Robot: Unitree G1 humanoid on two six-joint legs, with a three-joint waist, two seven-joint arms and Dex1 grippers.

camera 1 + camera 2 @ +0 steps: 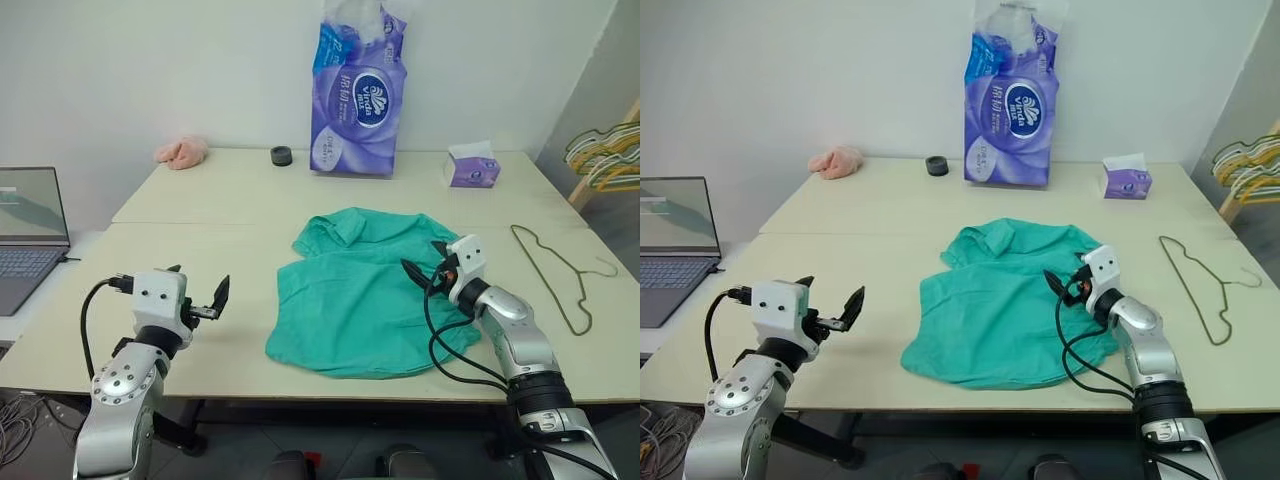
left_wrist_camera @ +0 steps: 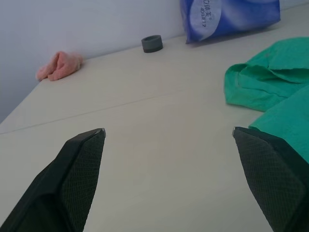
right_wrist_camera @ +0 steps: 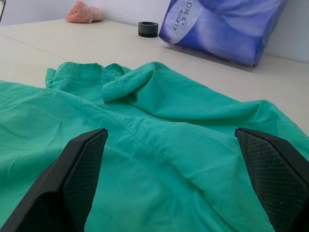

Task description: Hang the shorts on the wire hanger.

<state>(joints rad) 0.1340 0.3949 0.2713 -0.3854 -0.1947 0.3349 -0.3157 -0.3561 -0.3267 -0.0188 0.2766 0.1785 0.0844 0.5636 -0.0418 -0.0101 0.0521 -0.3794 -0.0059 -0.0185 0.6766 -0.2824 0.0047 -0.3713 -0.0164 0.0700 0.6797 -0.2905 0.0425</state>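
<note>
The teal-green shorts [image 1: 355, 295] lie crumpled and spread on the middle of the table, reaching its near edge. To their right the thin wire hanger [image 1: 561, 277] lies flat on the table, its hook pointing right. My right gripper [image 1: 425, 262] hovers open over the right side of the shorts, pointing left across the cloth [image 3: 159, 145], with nothing between its fingers. Over the bare table left of the shorts, my left gripper [image 1: 200, 287] is open and empty; the wrist view shows the shorts' edge [image 2: 260, 82] ahead of it.
A tall purple tissue pack [image 1: 358, 95], a small purple tissue box [image 1: 473, 168], a black ring [image 1: 281, 155] and a pink cloth lump [image 1: 181, 152] stand along the far edge. A laptop [image 1: 30, 235] sits at the left. More hangers [image 1: 605, 155] hang off the table at the right.
</note>
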